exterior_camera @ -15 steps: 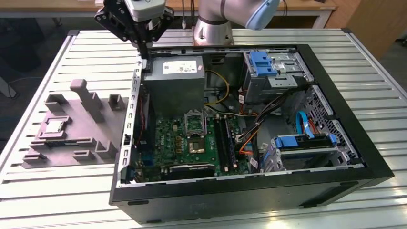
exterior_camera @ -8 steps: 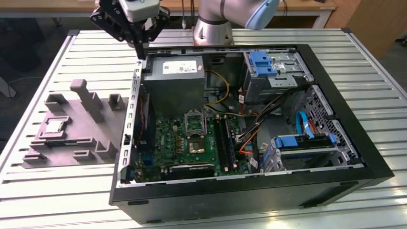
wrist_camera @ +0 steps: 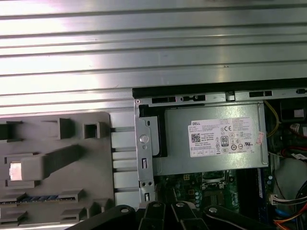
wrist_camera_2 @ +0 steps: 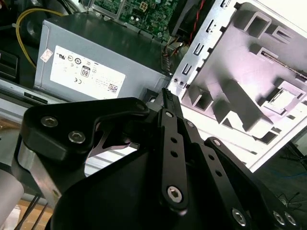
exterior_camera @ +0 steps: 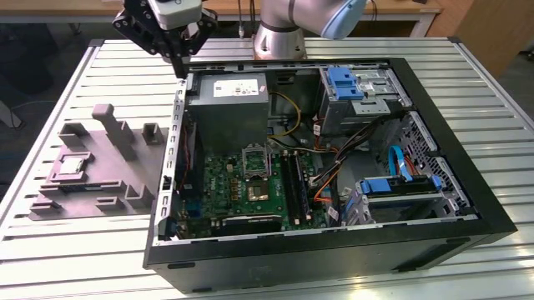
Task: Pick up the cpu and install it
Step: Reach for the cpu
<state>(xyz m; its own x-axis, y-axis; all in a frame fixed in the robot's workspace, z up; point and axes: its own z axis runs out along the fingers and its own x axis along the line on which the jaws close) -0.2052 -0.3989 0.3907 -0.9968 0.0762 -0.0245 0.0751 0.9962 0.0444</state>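
The cpu [exterior_camera: 71, 165] is a small pale square chip lying in a recess of the grey holder block [exterior_camera: 109, 178] at the exterior view's left, outside the computer case. It shows as a pale square in the first wrist view [wrist_camera: 15, 171] and in the second wrist view [wrist_camera_2: 288, 99]. My gripper [exterior_camera: 180, 65] hangs above the case's back left corner, well away from the chip, its black fingers [wrist_camera_2: 168, 98] closed together on nothing. Inside the case, the silver socket frame [exterior_camera: 254, 159] stands on the green motherboard [exterior_camera: 242, 190].
The open black computer case [exterior_camera: 467, 187] lies on a slatted metal table [exterior_camera: 75, 250]. A grey power supply box [exterior_camera: 227, 106] with a white label sits under my gripper. Cables, blue drive bays [exterior_camera: 346, 84] and a blue-handled drive cage [exterior_camera: 401, 187] crowd the case's right half.
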